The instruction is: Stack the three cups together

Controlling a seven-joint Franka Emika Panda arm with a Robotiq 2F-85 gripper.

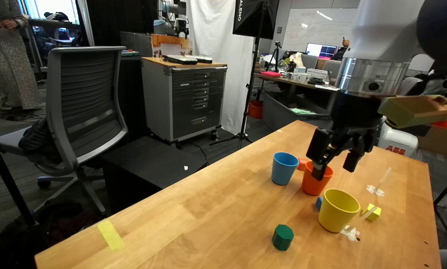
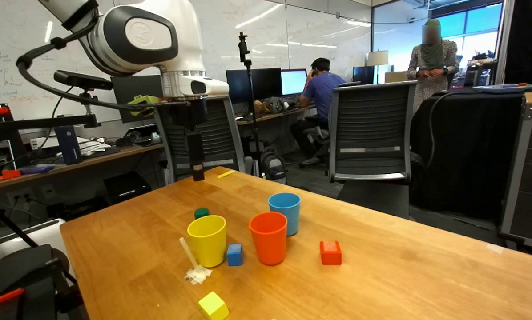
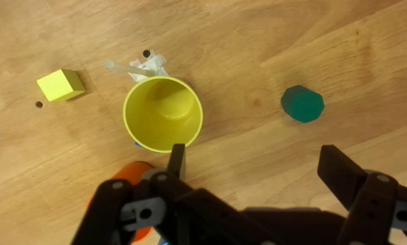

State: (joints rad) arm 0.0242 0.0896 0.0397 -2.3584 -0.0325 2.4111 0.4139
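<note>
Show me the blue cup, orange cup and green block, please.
Blue cup [image 1: 283, 172], in an exterior view: its outer wall.
Orange cup [image 2: 269, 244], in an exterior view: its outer wall.
Green block [image 3: 306, 106], in the wrist view: its top face.

Your arm [image 2: 148, 42] bent | your wrist [image 2: 177, 83] near upright | gripper [image 1: 334, 170] hangs pointing down | its 2 fingers [image 3: 341, 175] spread wide apart

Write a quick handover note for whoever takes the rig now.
Tool: open, empty, above the table.
Where: blue cup, orange cup and yellow cup stand upright on the table, none inside another; a blue block sits between the orange and yellow ones.
Done: no stacking yet.
Left: nest all three together.
</note>
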